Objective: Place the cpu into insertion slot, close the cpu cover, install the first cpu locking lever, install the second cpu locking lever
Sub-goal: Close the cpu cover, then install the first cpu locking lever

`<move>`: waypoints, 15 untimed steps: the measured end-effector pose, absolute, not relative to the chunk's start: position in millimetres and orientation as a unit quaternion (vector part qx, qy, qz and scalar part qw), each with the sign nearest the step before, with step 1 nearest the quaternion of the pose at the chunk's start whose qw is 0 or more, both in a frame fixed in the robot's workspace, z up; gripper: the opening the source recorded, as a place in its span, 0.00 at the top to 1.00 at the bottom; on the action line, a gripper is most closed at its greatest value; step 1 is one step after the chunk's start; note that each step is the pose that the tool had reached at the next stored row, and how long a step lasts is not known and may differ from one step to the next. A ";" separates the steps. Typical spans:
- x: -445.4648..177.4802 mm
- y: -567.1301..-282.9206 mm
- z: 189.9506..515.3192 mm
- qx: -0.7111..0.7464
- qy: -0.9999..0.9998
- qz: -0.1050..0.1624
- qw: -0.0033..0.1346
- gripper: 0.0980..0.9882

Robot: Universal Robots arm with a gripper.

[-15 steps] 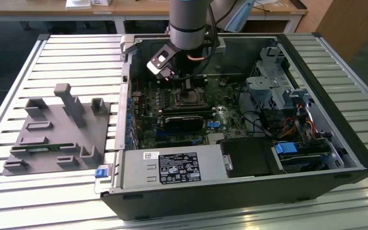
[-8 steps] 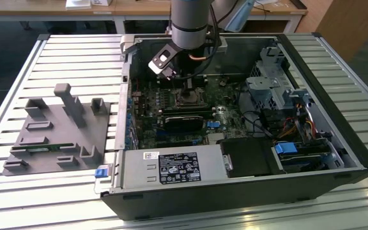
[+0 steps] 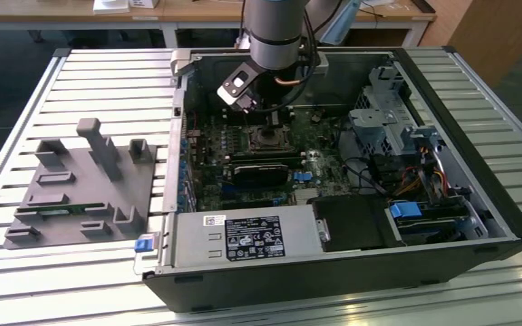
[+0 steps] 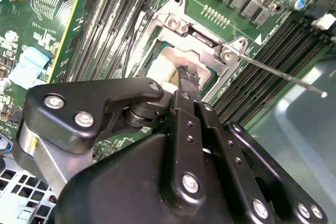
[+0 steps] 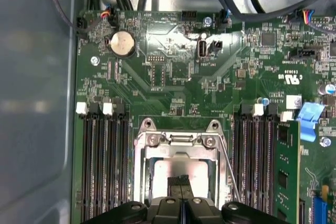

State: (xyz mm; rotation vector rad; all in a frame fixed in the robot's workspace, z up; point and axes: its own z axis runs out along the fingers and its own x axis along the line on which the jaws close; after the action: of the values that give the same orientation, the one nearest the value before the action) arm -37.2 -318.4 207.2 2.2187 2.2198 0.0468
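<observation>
The cpu [image 5: 173, 172], a pale metal square, lies in the insertion slot [image 3: 268, 138] on the green motherboard. The silvery cpu cover [image 5: 140, 163] lies flat around it, and the chip's top shows through the cut-out. In both wrist views my gripper [image 5: 181, 183] hovers directly over the chip's middle, its two black fingertips [image 4: 188, 77] pressed together with nothing between them. One thin metal locking lever [image 4: 278, 74] sticks out free from a corner of the socket, unlatched. It runs along the socket's side as a slanted wire [image 5: 229, 169]. In the exterior view the gripper [image 3: 273, 121] hangs just above the socket.
Long black memory slots [image 5: 102, 161] flank the socket, and a green memory stick [image 5: 286, 171] stands in one. A coin battery [image 5: 122, 43] and cables [image 5: 252, 3] lie beyond it. The case wall [image 5: 37, 103] is close. A grey fixture [image 3: 79, 183] sits on the table.
</observation>
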 end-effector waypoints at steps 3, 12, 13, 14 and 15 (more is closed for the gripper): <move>-35.6 -318.4 207.2 0.707 0.707 0.015 0.001 0.99; -34.9 -318.3 207.7 0.707 0.707 0.015 0.001 0.99; -34.9 -318.3 207.9 0.707 0.707 0.015 0.001 0.99; -34.9 -318.4 208.2 0.707 0.707 0.015 0.001 0.99; -34.9 -318.4 208.4 0.707 0.707 0.015 0.001 0.99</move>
State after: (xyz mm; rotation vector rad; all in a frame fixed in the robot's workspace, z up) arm -34.9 -318.4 208.4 2.2187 2.2198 0.0468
